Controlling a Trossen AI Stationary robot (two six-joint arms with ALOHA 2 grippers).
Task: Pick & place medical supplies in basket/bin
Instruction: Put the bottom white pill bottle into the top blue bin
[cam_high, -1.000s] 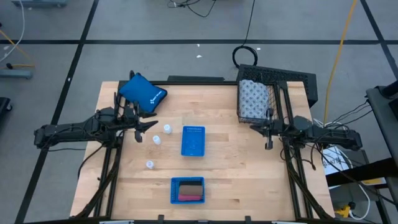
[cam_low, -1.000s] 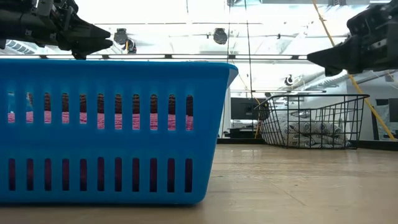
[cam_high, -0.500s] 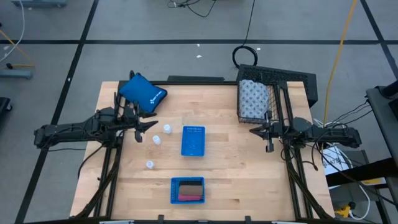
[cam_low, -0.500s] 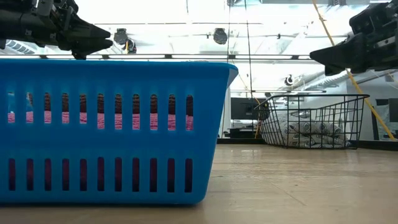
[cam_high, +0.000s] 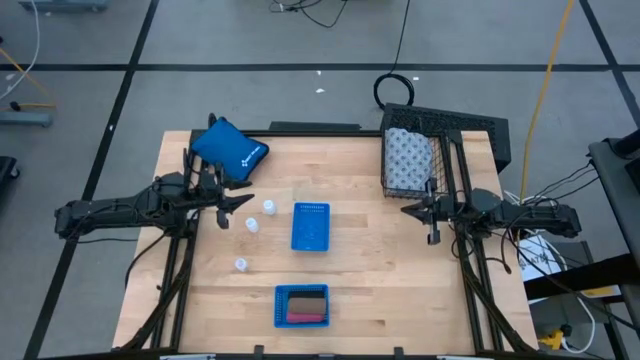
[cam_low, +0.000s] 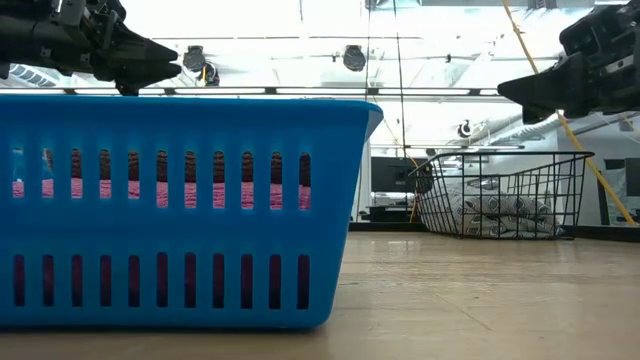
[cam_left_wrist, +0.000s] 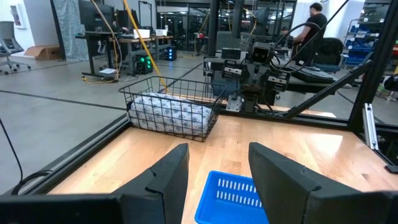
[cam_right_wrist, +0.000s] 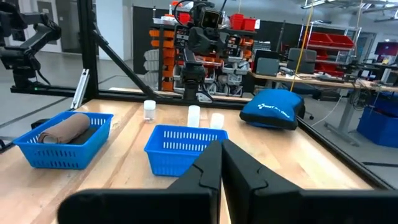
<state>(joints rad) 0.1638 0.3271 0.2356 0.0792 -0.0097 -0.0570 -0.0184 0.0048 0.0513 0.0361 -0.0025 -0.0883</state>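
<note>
The black wire basket (cam_high: 425, 155) stands at the table's far right corner with the dotted white roll (cam_high: 407, 160) lying inside it. Three tiny white bottles (cam_high: 269, 207) (cam_high: 253, 225) (cam_high: 241, 264) stand upright on the table left of centre. A rolled brown cloth and a pink item lie in the near blue tray (cam_high: 280, 305). My left gripper (cam_high: 238, 208) hovers open just left of the far two bottles, raised off the table. My right gripper (cam_high: 408, 209) is shut and raised, just in front of the basket's near end.
An empty blue tray (cam_high: 311, 227) sits at the table's centre. A blue pouch (cam_high: 230, 150) lies at the far left corner, behind my left gripper. Bare wood lies between the centre tray and the basket. A person (cam_left_wrist: 314, 25) stands in the room beyond the table.
</note>
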